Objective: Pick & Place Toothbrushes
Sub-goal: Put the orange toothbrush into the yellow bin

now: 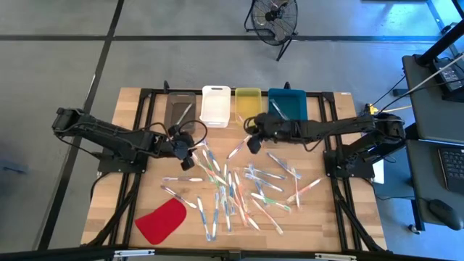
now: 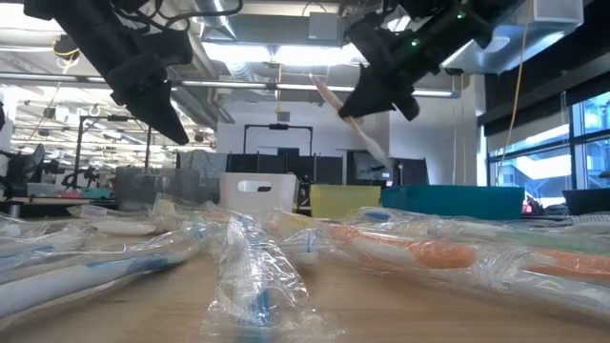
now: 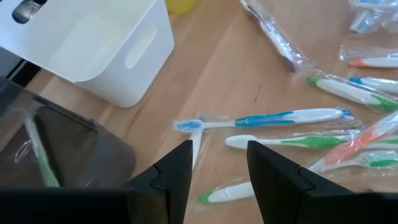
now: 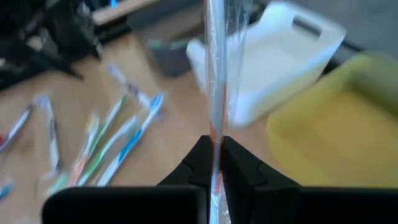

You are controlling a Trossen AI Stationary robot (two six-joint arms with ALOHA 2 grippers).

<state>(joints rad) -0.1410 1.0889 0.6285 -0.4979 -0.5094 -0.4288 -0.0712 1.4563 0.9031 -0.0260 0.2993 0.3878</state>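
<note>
Many wrapped toothbrushes (image 1: pixel 239 190) lie scattered on the wooden table's middle. My right gripper (image 1: pixel 250 143) hangs near the yellow bin (image 1: pixel 248 101), shut on one wrapped toothbrush (image 4: pixel 214 74) with an orange part. My left gripper (image 3: pixel 217 177) stands open above the left edge of the pile, close to the dark bin (image 1: pixel 179 109), with nothing between its fingers. A blue-and-white toothbrush (image 3: pixel 261 119) lies just beyond its fingertips. The dark bin holds a green toothbrush (image 3: pixel 38 155), and the blue bin (image 1: pixel 288 104) also holds one. My right gripper pinches the wrapped toothbrush (image 4: pixel 215 142) between its two fingers, which lie across it. It sticks out on both sides of the fingertips. The fingers come slanting down from the table's right side. The toothbrush (image 2: pixel 357 119) is lifted clear of the table and hangs tilted in the air.
Four bins stand in a row at the table's far edge: dark, white (image 1: pixel 215 105), yellow, blue. A flat red piece (image 1: pixel 162 220) lies at the near left. A fan (image 1: pixel 274 18) stands on the floor beyond the table.
</note>
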